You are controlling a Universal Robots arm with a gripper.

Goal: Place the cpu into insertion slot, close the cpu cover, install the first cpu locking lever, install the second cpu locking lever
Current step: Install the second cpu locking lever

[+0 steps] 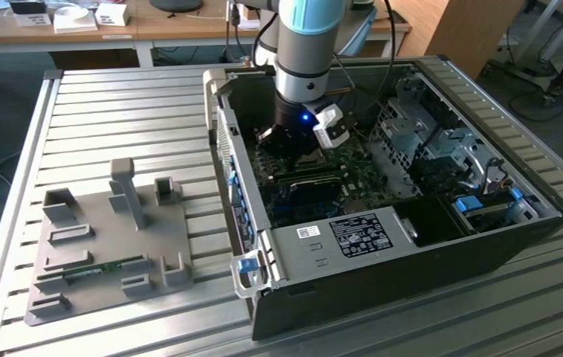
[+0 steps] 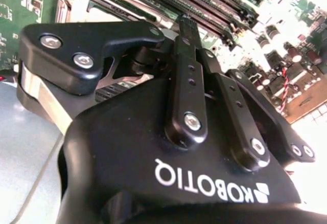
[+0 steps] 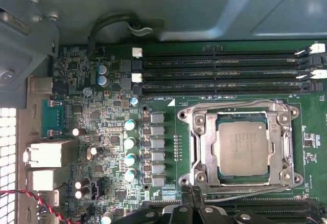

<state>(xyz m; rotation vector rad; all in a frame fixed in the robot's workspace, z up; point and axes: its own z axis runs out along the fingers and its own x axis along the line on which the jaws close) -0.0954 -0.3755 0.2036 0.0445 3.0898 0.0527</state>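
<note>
In the first wrist view the cpu (image 3: 241, 148) already lies flat in the slot (image 3: 237, 144), its silvery-grey top showing through the window of the cover (image 3: 204, 147), which appears to be folded down around it. The whole socket sits at about 4 o'clock on the green board (image 3: 102, 127), with the long memory slots (image 3: 225, 73) just beyond it at 12 o'clock of the socket. The gripper (image 3: 191, 198) hangs just at the socket's 6 o'clock edge; in the second wrist view its fingers (image 2: 186, 35) look drawn narrow, tips close together with nothing visible between them, pointing at the board. In the exterior view the arm (image 1: 306, 44) reaches down into the open case (image 1: 361, 245), which stands on the ribbed bench (image 1: 112, 119) beside a grey fixture (image 1: 112, 245). As for handling, I judge the chip light, rigid and smooth-topped, but fragile underneath, so it is best left alone now that it is seated. The cover is thin sheet metal, stiff enough to press on yet easy to bend if pushed off-centre. The locking levers, which I cannot clearly make out, are probably springy wire rods; they would best be taken at their free ends and pushed sideways under their hooks, where a narrow fingertip could slip off.
</note>
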